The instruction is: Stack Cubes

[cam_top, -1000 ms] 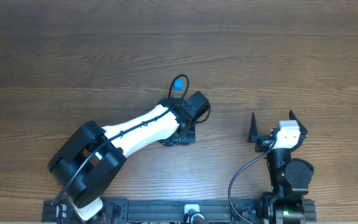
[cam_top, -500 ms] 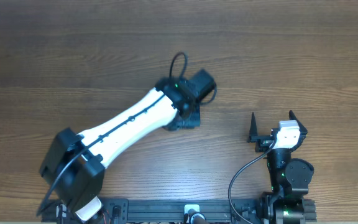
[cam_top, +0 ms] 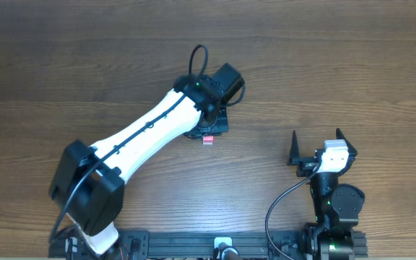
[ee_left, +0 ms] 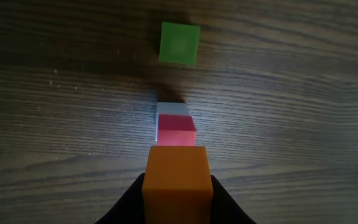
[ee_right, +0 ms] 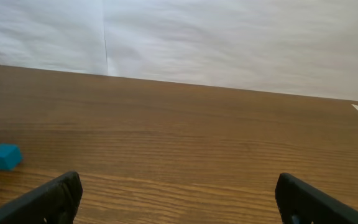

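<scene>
The left jaws are closed on the orange cube [ee_left: 178, 177], pinching two opposite side faces. It hangs over the desk [cam_top: 85, 58] close to a red cube [ee_left: 177, 129] that touches a pale grey cube [ee_left: 173, 109]. I can't tell whether those two are stacked. A green cube [ee_left: 179, 42] lies apart beyond them, and a blue cube [ee_right: 5, 156] sits farther off. The right jaws stand wide open, holding nothing. The blocks look small, light and rigid with smooth faces, so I'd guess a square grip on flat opposite sides suits them, with a gentle release.
</scene>
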Robot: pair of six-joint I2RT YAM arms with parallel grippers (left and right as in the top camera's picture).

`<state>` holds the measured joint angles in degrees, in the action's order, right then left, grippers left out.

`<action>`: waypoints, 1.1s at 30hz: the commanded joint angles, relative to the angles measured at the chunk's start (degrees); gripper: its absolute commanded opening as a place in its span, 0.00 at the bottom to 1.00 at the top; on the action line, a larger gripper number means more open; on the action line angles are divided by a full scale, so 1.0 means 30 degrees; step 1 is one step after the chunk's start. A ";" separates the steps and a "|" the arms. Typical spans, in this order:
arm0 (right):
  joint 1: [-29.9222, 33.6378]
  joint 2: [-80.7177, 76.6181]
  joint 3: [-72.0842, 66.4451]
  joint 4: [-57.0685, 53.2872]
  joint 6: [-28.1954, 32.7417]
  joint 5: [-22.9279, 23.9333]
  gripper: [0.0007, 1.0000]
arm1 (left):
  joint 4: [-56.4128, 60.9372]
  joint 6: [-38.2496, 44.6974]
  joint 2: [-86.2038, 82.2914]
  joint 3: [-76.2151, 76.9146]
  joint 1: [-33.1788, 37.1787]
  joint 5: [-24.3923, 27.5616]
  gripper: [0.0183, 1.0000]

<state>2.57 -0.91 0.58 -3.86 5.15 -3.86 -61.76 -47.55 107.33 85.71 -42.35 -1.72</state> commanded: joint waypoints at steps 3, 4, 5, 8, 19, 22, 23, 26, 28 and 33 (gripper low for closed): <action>-0.0102 0.0189 -0.0095 -0.0080 0.0087 0.0168 0.99 | 0.0000 0.0284 0.0678 0.0189 -0.0226 0.0066 0.08; -0.0102 0.0189 -0.0095 -0.0080 0.0087 0.0168 0.99 | -0.0007 0.0291 0.0721 0.0189 -0.0262 0.0138 0.08; -0.0102 0.0189 -0.0095 -0.0080 0.0087 0.0168 0.99 | -0.0015 0.0291 0.0758 0.0182 -0.0284 0.0175 0.08; -0.0102 0.0189 -0.0095 -0.0080 0.0087 0.0168 0.99 | -0.0015 0.0350 0.0918 0.0182 -0.0452 0.0211 0.08; -0.0102 0.0189 -0.0095 -0.0080 0.0087 0.0168 0.99 | -0.0095 0.0357 0.1559 0.0182 -0.0532 0.0277 0.09; -0.0102 0.0189 -0.0095 -0.0080 0.0087 0.0168 0.99 | -0.0095 0.0357 0.1661 0.0182 -0.0532 0.0277 0.09; -0.0102 0.0189 -0.0095 -0.0080 0.0087 0.0168 0.99 | -0.0095 0.0357 0.1690 0.0182 -0.0532 0.0270 0.09; -0.0102 0.0189 -0.0095 -0.0080 0.0087 0.0168 0.99 | -0.0095 0.0364 0.1698 0.0182 -0.0525 0.0219 0.09; -0.0102 0.0189 -0.0095 -0.0080 0.0087 0.0168 0.99 | -0.0095 0.0364 0.1698 0.0182 -0.0525 0.0189 0.10; -0.0102 0.0189 -0.0095 -0.0080 0.0087 0.0168 0.99 | -0.0211 0.0350 0.1705 0.0182 -0.0510 0.0109 0.10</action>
<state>2.57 -0.91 0.58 -3.86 5.10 -3.86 -62.00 -47.53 111.57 85.71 -43.92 -1.28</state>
